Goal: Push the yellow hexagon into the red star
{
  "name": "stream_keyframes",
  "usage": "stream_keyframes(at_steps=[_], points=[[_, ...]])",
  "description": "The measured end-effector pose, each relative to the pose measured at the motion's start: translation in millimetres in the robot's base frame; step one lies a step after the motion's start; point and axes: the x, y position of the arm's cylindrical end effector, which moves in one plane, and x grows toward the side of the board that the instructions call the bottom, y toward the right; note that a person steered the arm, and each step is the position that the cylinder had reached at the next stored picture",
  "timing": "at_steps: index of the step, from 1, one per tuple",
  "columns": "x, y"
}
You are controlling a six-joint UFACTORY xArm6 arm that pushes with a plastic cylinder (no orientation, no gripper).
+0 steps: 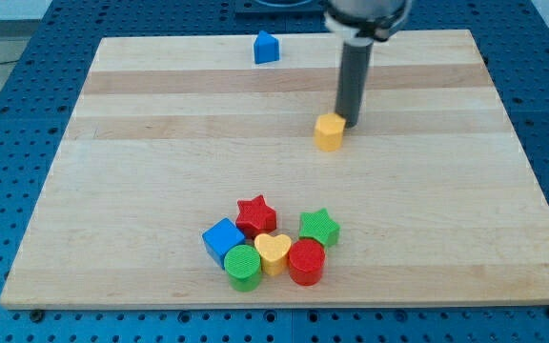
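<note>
We've no claw to open or close, just my tip [353, 123] touching the yellow hexagon's [329, 131] upper-right side; the red star [255, 214] lies well down-left.

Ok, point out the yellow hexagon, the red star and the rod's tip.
yellow hexagon [329, 131], camera view, on its front face.
red star [255, 213], camera view, on the middle of its top.
my tip [350, 123], camera view, at the rod's very end, just right of the hexagon.
</note>
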Motion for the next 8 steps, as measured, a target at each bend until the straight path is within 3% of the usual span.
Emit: stream_keyframes(at_steps=[2,4,8], points=[[52.9,-65.1],[52.8,-111.7],[91.0,-102.6]])
